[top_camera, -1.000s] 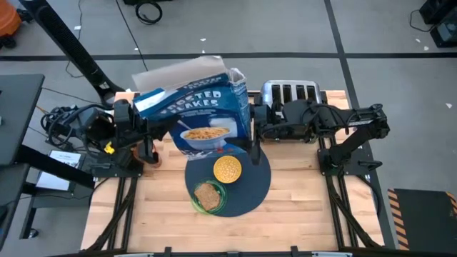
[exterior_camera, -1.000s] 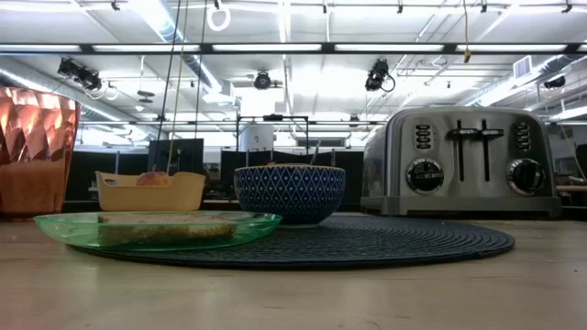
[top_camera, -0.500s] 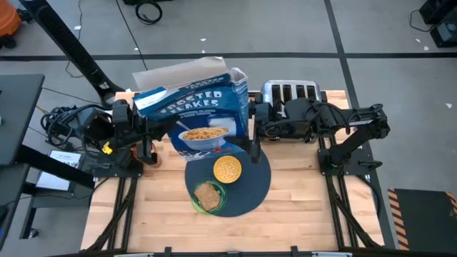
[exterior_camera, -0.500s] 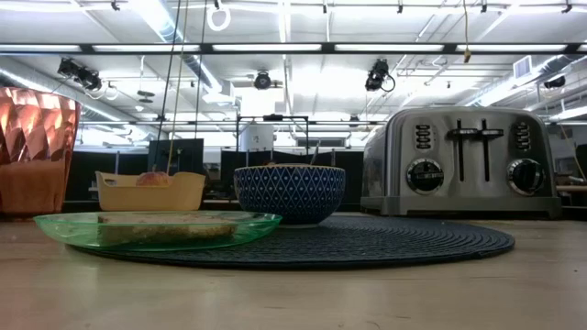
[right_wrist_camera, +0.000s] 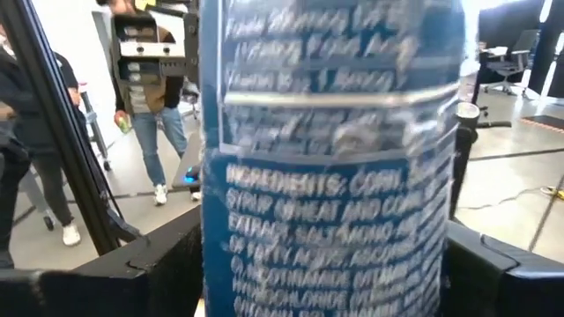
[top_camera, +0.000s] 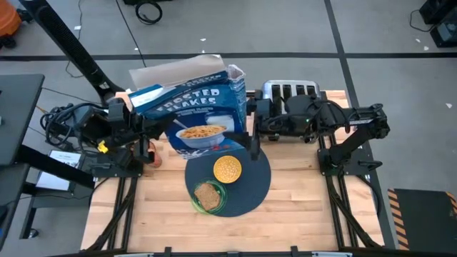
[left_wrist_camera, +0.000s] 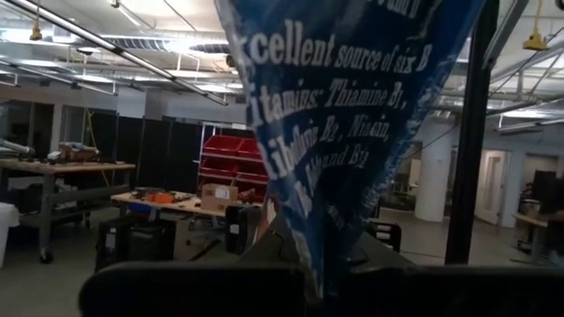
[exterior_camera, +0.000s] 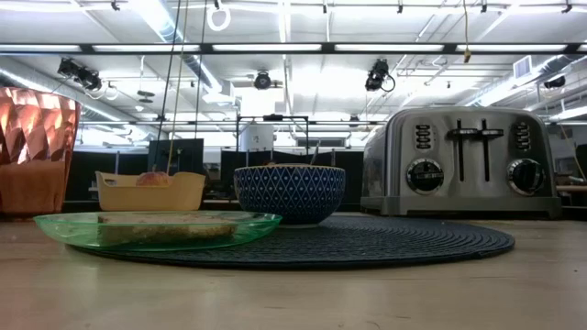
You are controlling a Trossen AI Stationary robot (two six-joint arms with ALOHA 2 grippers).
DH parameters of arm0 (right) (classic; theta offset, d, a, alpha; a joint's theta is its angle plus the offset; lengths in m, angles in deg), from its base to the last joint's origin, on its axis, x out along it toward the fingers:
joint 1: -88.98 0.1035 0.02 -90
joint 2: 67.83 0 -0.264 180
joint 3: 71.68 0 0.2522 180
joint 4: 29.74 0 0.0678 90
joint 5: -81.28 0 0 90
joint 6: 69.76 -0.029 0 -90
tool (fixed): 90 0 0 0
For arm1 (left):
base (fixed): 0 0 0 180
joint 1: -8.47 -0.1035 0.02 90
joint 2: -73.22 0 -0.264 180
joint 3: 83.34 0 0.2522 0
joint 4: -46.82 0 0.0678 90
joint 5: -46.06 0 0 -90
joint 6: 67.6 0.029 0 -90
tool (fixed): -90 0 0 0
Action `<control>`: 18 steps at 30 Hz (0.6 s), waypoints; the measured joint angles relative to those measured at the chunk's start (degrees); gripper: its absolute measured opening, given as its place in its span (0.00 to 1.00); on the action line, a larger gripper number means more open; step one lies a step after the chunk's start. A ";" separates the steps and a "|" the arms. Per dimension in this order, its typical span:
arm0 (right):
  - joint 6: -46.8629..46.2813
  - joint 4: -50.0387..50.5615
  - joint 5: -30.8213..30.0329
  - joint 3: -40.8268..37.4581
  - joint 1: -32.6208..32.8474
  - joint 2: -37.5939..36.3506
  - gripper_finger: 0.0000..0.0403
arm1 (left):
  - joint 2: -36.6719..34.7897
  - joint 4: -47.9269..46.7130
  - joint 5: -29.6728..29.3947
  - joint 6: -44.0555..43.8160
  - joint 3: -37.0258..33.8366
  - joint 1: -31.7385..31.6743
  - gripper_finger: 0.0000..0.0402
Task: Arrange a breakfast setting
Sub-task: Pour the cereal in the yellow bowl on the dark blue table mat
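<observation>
Overhead and table-level views of a breakfast setting. A blue cereal box [top_camera: 193, 107] is held tilted above the far part of the counter [top_camera: 300, 207], between the two arms. The left gripper [top_camera: 146, 128] is clamped on the box's left end, and the right gripper [top_camera: 251, 121] on its right end; in each wrist view the printed box face [left_wrist_camera: 344, 114] [right_wrist_camera: 330, 176] fills the space between that arm's fingers. Below the box lies the large round dark mat [top_camera: 253, 185]. On it stands the cereal bowl [top_camera: 228, 168], yellow inside and blue-patterned outside [exterior_camera: 290, 193], just beside the green plate [top_camera: 196, 203] with toast [top_camera: 208, 195], which overlaps the mat's near-left edge. The silver toaster [top_camera: 291, 91] stands far right. At table level, an orange tumbler [exterior_camera: 35, 151] stands at the left and a yellow tray [exterior_camera: 151, 192] beyond the plate [exterior_camera: 156, 227].
</observation>
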 joint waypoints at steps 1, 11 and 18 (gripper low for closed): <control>0.02 -0.27 0.53 0.01 -0.19 0.00 0.80 | 0.00 -0.04 0.35 0.00 0.00 0.00 0.01; -0.30 -0.51 3.85 0.00 -1.28 0.00 0.52 | 0.00 0.02 1.83 0.01 0.04 0.00 0.01; 0.88 -0.54 3.78 -0.01 -1.30 0.00 0.53 | -0.09 -1.47 2.07 0.00 0.15 0.02 0.15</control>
